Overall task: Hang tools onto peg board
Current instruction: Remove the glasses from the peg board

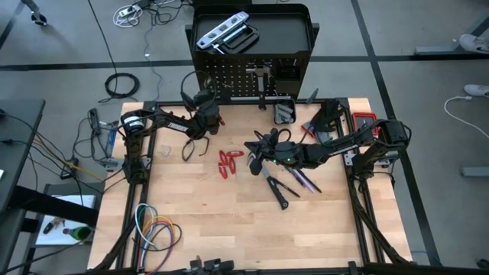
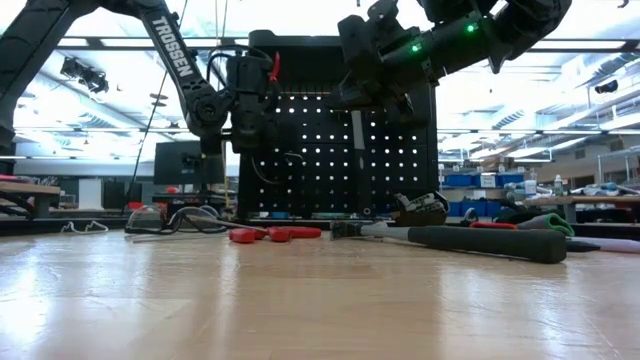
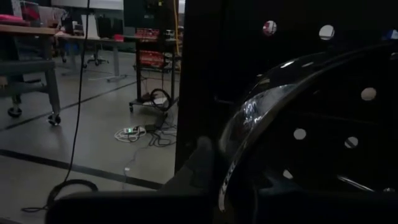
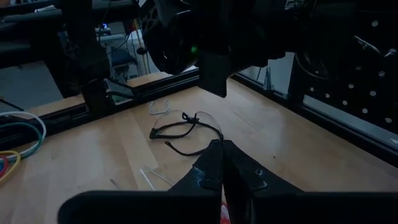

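Observation:
The peg board (image 1: 252, 76) (image 2: 340, 130) stands upright at the table's far edge, with one thin tool (image 2: 357, 140) hanging on it. My left gripper (image 1: 205, 105) (image 2: 258, 100) is held level against the board's left part, shut on a glossy black curved tool (image 3: 261, 112). My right gripper (image 1: 258, 154) (image 4: 222, 163) hovers shut and empty above the table's middle. Red-handled tools (image 1: 228, 162) (image 2: 275, 234) and a dark-handled tool (image 1: 276, 189) (image 2: 480, 242) lie flat on the table. A silver level (image 1: 221, 32) rests on the stand's tray. My left gripper holds the black curved tool level, coming from the table's left toward the peg board. The tool's arc (image 3: 249, 118) stands lifted clear of the table, right in front of the holes. Darkness and the tool itself hide where the fingers meet it.
A thin black wire-framed item (image 4: 183, 132) (image 1: 191, 147) lies on the table below the left arm. A small box (image 1: 284, 111) sits near the board's foot. More tools (image 1: 306, 179) lie under the right arm, and coloured cables (image 1: 157, 229) at the near left.

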You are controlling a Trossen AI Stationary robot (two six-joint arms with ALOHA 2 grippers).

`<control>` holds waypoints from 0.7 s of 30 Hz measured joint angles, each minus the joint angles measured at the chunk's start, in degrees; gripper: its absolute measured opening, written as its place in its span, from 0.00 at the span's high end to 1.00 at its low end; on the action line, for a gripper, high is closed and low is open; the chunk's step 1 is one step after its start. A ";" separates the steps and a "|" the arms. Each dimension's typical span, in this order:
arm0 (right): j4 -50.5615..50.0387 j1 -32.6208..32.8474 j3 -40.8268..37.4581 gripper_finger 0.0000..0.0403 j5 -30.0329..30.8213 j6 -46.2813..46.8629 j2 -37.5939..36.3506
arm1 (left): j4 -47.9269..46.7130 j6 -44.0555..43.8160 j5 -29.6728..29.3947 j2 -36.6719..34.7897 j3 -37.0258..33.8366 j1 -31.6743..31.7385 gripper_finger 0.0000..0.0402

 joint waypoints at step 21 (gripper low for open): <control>0.84 0.04 0.00 0.95 0.00 -0.02 0.00 | -2.52 10.34 6.13 0.00 0.00 1.66 0.93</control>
